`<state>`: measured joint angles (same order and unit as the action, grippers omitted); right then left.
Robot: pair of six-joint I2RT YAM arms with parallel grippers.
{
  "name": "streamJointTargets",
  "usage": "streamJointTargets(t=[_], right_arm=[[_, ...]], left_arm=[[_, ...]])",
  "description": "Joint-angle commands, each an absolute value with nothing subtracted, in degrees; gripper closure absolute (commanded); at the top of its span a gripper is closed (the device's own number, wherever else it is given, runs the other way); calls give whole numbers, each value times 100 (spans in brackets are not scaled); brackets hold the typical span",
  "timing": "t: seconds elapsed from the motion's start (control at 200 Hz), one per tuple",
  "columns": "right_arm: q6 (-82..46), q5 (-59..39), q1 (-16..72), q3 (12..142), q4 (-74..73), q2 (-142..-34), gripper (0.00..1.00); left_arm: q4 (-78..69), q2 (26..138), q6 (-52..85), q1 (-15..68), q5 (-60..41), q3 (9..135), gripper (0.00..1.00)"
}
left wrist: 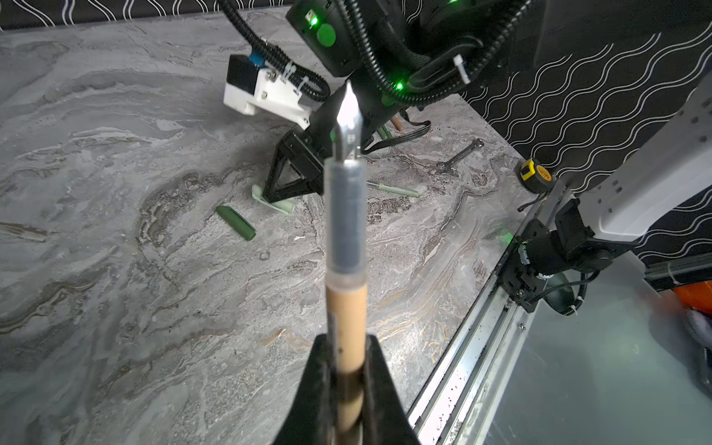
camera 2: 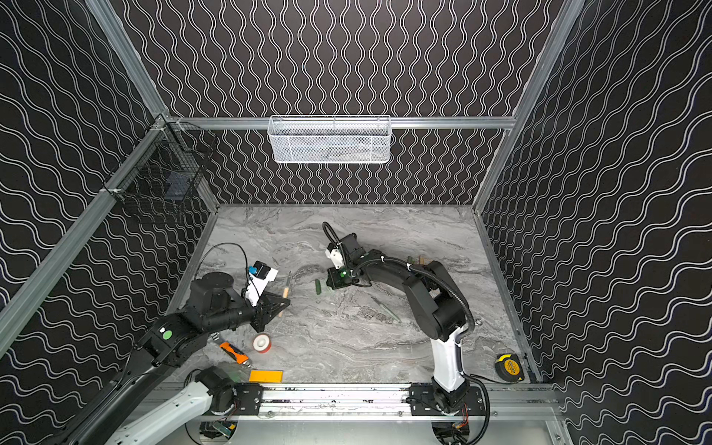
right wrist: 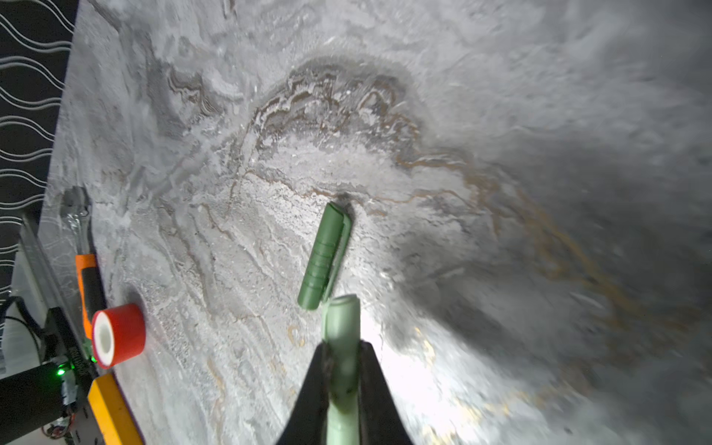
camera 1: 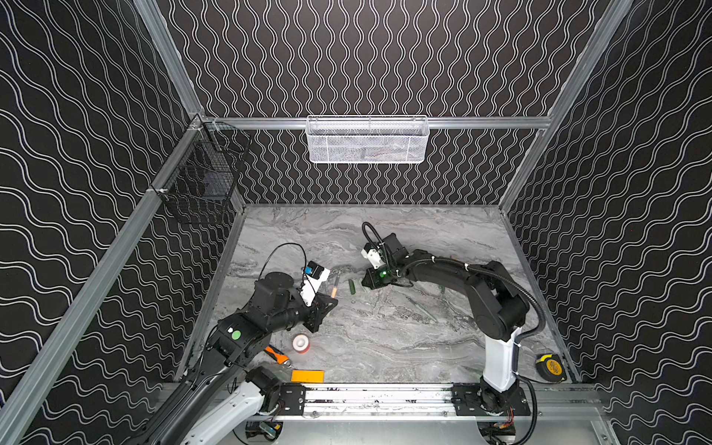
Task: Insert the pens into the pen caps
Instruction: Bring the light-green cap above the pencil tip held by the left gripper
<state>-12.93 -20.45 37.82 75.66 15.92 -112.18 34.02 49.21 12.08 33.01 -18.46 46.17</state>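
Tan pen (left wrist: 345,231), rear hidden in clenched left gripper (left wrist: 346,343), steel nib bare | pale green cap (right wrist: 342,316), end cut off, pinched by right gripper (right wrist: 344,346) | ribbed dark green cap (right wrist: 323,258) beside

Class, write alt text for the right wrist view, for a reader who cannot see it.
The right gripper is shut on a pale green pen cap, whose open end is close to a dark green pen cap lying on the marble table. A red tape roll and an orange-handled tool sit near the table's edge.
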Motion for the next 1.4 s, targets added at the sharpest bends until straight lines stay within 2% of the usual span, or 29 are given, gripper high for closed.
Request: streamJointTargets(t=[0.0,0.165,0.34,0.616,0.916,1.396], right_arm=[[-1512,-2092,3721,7339,1250,-10767,88],[-1905,-2472,3568,6536,303,-9695,87],[-2612,-2598,3564,5526,-1030,-8630,87],[-3603,-2207,3817,4325,-3071,-7421,86],[-3443,-1855,4226,4174,-3436,-6842,86],[-3194,-1837,4651,4307,-3369,-6768,86]], left_arm=[[2725,4998,1584,3301,-2152,4491,100],[1968,5252,2034,3437,-2403,4239,100],[961,5574,2327,4060,-2276,3868,100],[308,5990,2137,4462,-2510,3552,100],[286,6047,2128,4511,-2528,3531,100],[298,5599,2065,4512,-2321,3497,100]])
